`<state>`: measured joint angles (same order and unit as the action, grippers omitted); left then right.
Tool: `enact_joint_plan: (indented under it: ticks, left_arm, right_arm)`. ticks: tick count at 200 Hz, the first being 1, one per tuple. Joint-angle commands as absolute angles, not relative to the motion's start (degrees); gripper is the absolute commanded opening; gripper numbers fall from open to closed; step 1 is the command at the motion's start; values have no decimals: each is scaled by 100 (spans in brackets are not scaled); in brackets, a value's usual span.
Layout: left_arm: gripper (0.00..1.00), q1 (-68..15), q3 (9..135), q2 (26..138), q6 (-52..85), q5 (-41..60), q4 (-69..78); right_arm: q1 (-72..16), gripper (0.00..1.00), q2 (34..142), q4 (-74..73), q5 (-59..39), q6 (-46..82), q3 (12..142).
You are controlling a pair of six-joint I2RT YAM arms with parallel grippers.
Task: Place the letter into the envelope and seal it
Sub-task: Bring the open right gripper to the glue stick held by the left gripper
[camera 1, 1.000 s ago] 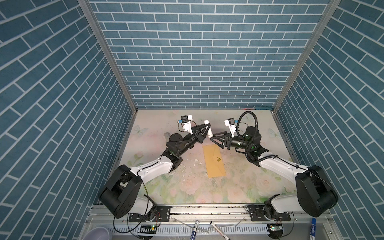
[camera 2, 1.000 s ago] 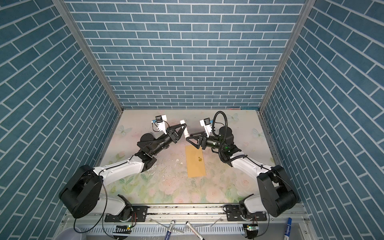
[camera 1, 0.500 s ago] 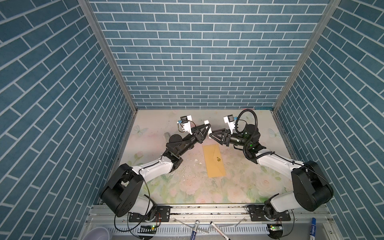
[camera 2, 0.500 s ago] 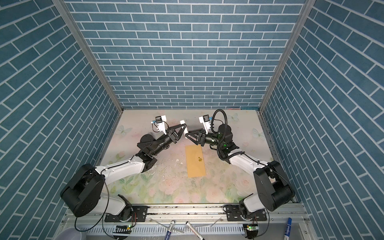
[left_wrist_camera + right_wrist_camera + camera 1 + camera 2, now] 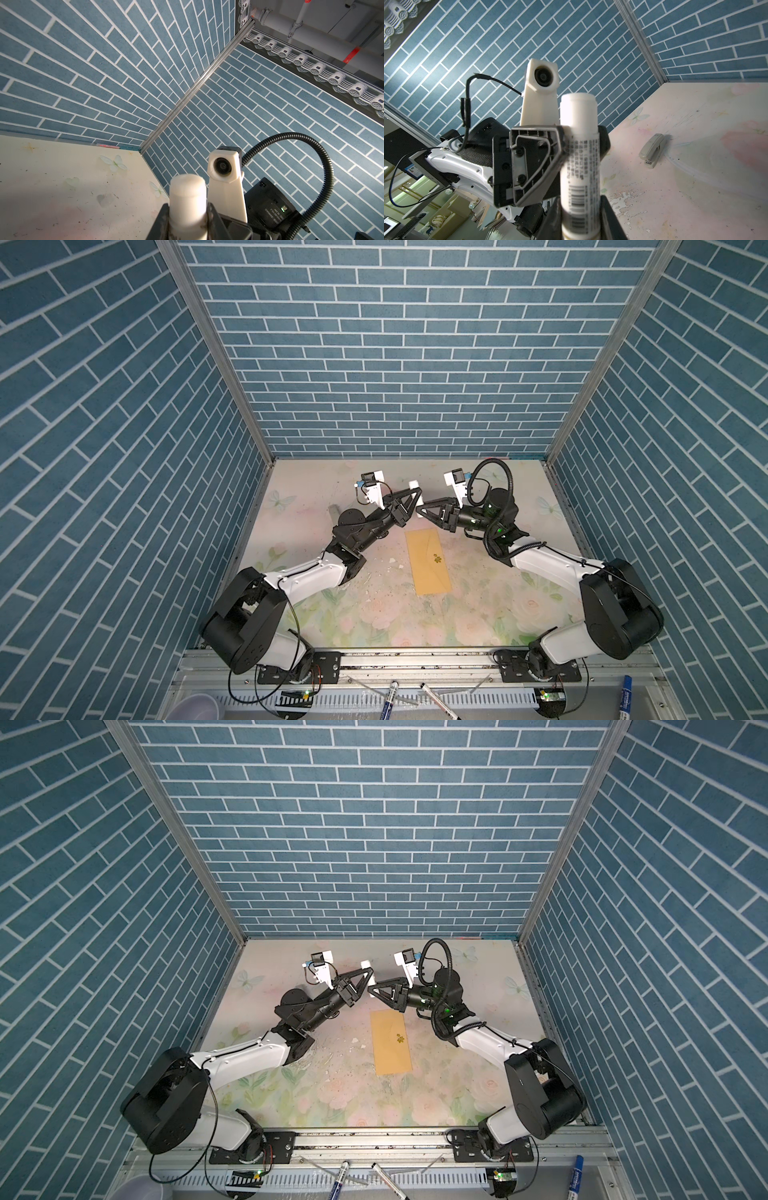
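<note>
Now, envelope (image 5: 428, 562): lies flat in the middle of the counter (image 5: 374, 614), its long axis running roughly 12 to 6 o'clock. The flap is folded over with a gold sticker (image 5: 437, 559) by its tip, and nothing touches it.
Letter: not in sight in any view; it is probably inside the envelope, though I cannot tell.
Handling: light, thin, floppy paper that likely slides on the counter and creases easily. It is best pinned at the body by one arm and lifted by the flap's point, since it lies too flat to pinch.
Right fingers (image 5: 610, 220): at 12 o'clock of the envelope, raised off the counter, closed onto the lower barrel of a white glue stick (image 5: 579, 155) and pressing it from both sides.
Left fingers (image 5: 529, 166): clamped on the same stick nearer its cap end, tip to tip with the right ones.
Glue stick: rigid, smooth plastic; I judge this a cap pull or a handover ahead of sealing.
Stapler (image 5: 653, 149): at 10 o'clock of the envelope, farther back, untouched.
</note>
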<state>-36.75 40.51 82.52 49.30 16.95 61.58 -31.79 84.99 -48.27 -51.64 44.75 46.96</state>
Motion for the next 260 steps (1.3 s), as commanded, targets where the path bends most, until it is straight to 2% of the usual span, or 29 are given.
enact_joint_plan:
  ticks: [1, 38, 51, 61, 97, 128, 218, 260]
  left_arm:
    - [0, -3709, 4030, 8173, 4798, 1735, 6253]
    - [0, -3720, 4025, 8114, 4661, 1762, 6112]
    - [7, -3718, 4025, 8093, 4597, 1787, 6036]
    - [15, -3718, 4017, 8069, 4559, 1791, 5970]
    - [33, -3718, 4017, 8048, 4578, 1937, 5944]
    - [41, -3718, 4017, 8038, 4591, 2001, 5959]
    - [35, -3779, 3834, 8111, 4656, 2021, 6029]
    - [18, -3797, 3815, 8125, 4636, 1978, 6003]
  right_arm:
    - [-3226, 14, 8508, -5025, -5217, 4570, 4964]
    - [-3230, 4, 8443, -4739, -5120, 4336, 4975]
    - [-3220, 0, 8399, -4551, -5115, 4180, 4983]
    - [-3219, 0, 8345, -4397, -5116, 4061, 4998]
    - [-3217, 0, 8159, -3793, -5189, 3569, 5082]
    - [-3216, 0, 8062, -3622, -5249, 3395, 5106]
    - [-3217, 0, 7998, -3647, -5259, 3375, 5089]
    - [-3214, 0, 8007, -3631, -5286, 3384, 5080]
